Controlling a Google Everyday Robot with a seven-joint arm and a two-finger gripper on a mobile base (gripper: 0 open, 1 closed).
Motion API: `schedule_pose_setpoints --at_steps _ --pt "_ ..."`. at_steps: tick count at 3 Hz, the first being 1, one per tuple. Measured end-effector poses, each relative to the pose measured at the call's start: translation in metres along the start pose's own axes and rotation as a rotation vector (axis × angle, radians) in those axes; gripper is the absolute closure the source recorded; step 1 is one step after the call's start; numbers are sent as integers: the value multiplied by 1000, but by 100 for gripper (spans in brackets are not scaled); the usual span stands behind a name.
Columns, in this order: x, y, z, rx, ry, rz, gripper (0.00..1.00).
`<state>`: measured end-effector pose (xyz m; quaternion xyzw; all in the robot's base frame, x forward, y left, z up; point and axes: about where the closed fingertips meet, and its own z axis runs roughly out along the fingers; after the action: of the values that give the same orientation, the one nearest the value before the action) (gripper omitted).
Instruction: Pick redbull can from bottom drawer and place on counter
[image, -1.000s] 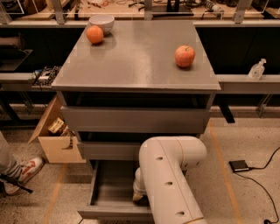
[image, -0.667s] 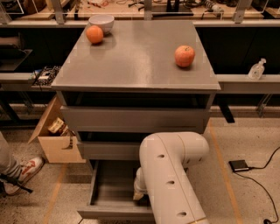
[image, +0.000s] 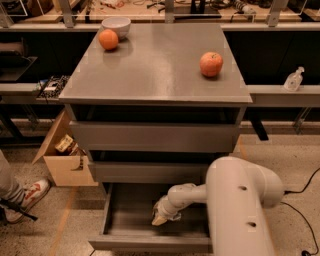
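Camera view: gripper (image: 162, 216) down in open bottom drawer (image: 150, 244), grip state cannot tell; arm (image: 240, 210) hides drawer's right side; room left of gripper.

Setting: robotics lab or workshop. Evidence:
- A cluttered wooden workbench (image: 150, 9) runs along the back, strewn with tools and wiring.
- A black cable (image: 305, 185) trails over the speckled floor (image: 280, 155).
- An open cardboard box (image: 62, 162) of odd items sits on the floor, left of the grey drawer cabinet.
- An orange tape line (image: 62, 220) is marked on the floor.
- A white robot arm (image: 240, 210) stands in front, its tool (image: 161, 216) down inside the open bottom drawer (image: 125, 220), near the middle.
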<state>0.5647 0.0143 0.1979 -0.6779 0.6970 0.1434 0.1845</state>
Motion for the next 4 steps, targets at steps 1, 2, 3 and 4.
schedule_pose_setpoints --at_steps 1,2,3,4 --pt "12 2 -15 27 -41 -16 100" --pt "13 3 -14 27 -39 -16 100" --pt "22 5 -33 66 -86 8 100" --pt "16 15 -71 120 -211 14 100"
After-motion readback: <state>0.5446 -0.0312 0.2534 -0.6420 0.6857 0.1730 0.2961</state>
